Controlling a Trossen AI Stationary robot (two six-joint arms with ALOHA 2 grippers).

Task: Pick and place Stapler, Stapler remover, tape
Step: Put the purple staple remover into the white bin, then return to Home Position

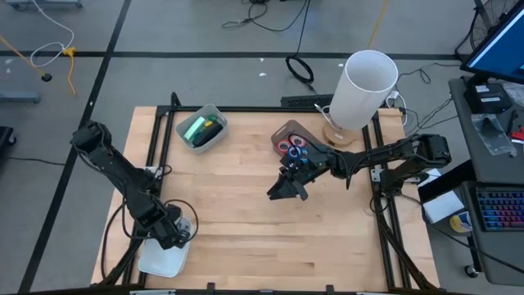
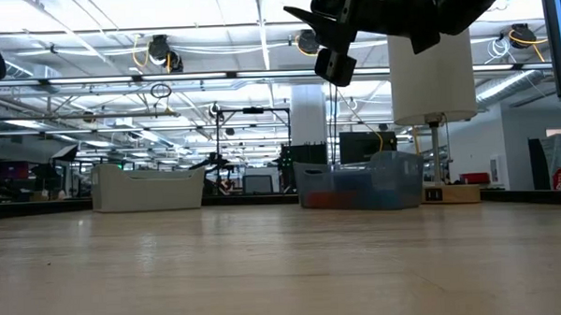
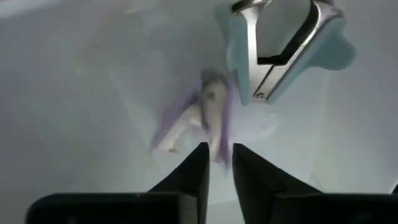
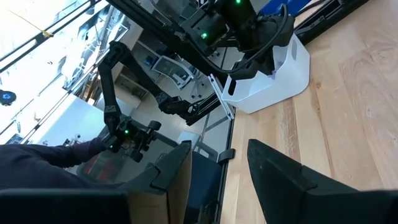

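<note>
1. We see the left gripper [image 1: 176,232] lowered into a white rectangular plastic bin [image 1: 161,260] at the near left corner of the light wooden table [image 1: 246,205].
2. In the left wrist view its two dark fingers [image 3: 193,167] stand slightly apart with a narrow gap between them and nothing clamped.
3. Just beyond those fingertips a small pale purple-and-white stapler remover [image 3: 199,118] lies on the bin's white floor.
4. Beside it lies a light blue stapler remover with metal claws [image 3: 283,53], near the purple one; we cannot tell whether they touch.
5. The right gripper [image 1: 286,190] hangs above the middle of the table, raised off the surface, as the low view shows.
6. Its fingers [image 4: 280,177] are apart and hold nothing.
7. The tape rolls, small rings in blue and red [image 1: 293,146], sit in a dark brown bin [image 1: 282,131] at the far side of the table, just behind the right gripper.
8. A pale grey plastic bin [image 1: 214,131] at the far left holds green and black staplers [image 1: 199,127].
9. A tall white cylinder [image 1: 364,86] stands on a wooden base at the far right corner.
</note>
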